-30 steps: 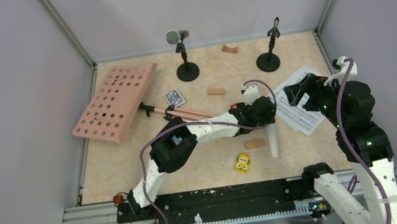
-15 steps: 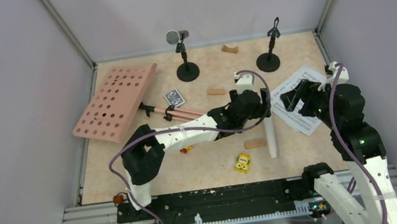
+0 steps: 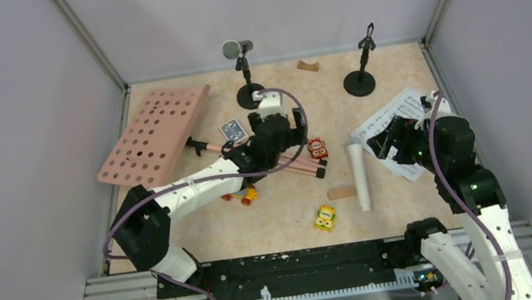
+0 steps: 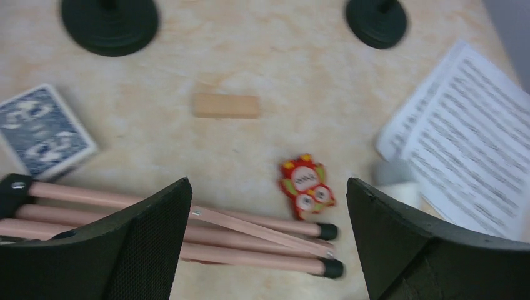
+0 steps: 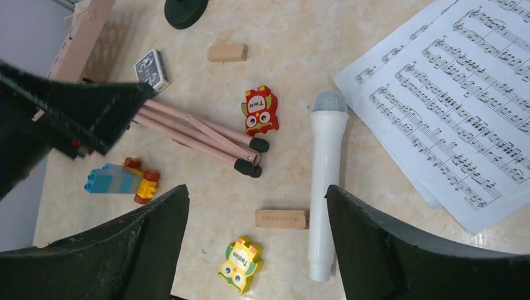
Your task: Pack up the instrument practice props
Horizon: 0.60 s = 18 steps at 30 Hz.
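Observation:
The pink perforated music desk (image 3: 156, 137) lies at the left, its pink tripod legs (image 3: 288, 164) folded flat towards the middle. My left gripper (image 3: 287, 125) hovers open over those legs (image 4: 250, 231), holding nothing (image 4: 269, 194). The white microphone (image 3: 360, 176) lies loose on the table beside the sheet-music pages (image 3: 407, 127). My right gripper (image 3: 380, 143) is open and empty (image 5: 256, 194) above the white microphone (image 5: 327, 181). A dark microphone (image 3: 237, 48) sits in one round-based holder (image 3: 251, 96). The other holder (image 3: 359, 82) stands empty.
A red owl toy (image 3: 316, 148), a yellow owl toy (image 3: 325, 218), a small toy car (image 3: 246, 196), a blue card box (image 3: 234, 130) and wooden blocks (image 3: 341, 193) lie scattered among the props. Grey walls close in the table on three sides.
My left arm has swung left from beside the white microphone to above the tripod legs, its jaws opening wider. My right gripper has shifted left and nearer, over the sheet music's edge.

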### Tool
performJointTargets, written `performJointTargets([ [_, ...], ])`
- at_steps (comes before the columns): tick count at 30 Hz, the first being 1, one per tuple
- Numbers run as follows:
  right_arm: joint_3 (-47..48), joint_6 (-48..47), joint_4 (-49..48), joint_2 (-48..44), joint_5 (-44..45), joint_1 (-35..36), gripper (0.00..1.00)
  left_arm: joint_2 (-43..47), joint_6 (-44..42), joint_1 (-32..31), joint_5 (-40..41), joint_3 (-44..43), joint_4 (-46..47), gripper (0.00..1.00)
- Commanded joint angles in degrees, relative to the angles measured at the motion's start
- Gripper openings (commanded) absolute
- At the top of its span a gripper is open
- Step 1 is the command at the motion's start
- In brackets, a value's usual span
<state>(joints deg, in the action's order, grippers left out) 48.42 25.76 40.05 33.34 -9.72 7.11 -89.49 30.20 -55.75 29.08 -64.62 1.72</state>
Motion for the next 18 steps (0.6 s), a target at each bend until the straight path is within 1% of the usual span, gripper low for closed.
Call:
performJointTargets([
  [1,-0.43,-0.07,-1.78,-1.28,-2.18,0.36,0.79,0.64,-5.51,9.81,2.49,3.91,7.09,0.96],
  [3,-0.52,-0.39,-1.71,-1.57,-2.41,0.31,0.79,-1.05,-9.79,12.82,3.74,5.47,13.35,0.96],
  [5,-0.82,-0.57,-1.92,-1.93,-2.41,0.36,0.79,-3.72,-13.75,15.87,3.21,7.16,20.99,0.95],
  [8,-1.43,-0.72,-2.45,-2.28,-2.94,0.39,0.79,-9.33,-19.40,19.92,-0.54,6.35,28.18,0.94],
  [11,-2.42,-0.80,-3.05,-2.37,-3.34,0.36,0.78,-14.76,-24.33,22.00,-3.92,4.20,33.12,0.94],
  [14,-3.40,-1.33,-3.69,-2.28,-3.31,0.36,0.78,-18.47,-25.74,24.01,-7.65,3.37,38.13,0.93],
  [18,-3.71,-2.89,-4.54,-1.76,-3.07,0.36,0.78,-21.49,-25.16,27.79,-15.69,3.55,44.88,0.91],
])
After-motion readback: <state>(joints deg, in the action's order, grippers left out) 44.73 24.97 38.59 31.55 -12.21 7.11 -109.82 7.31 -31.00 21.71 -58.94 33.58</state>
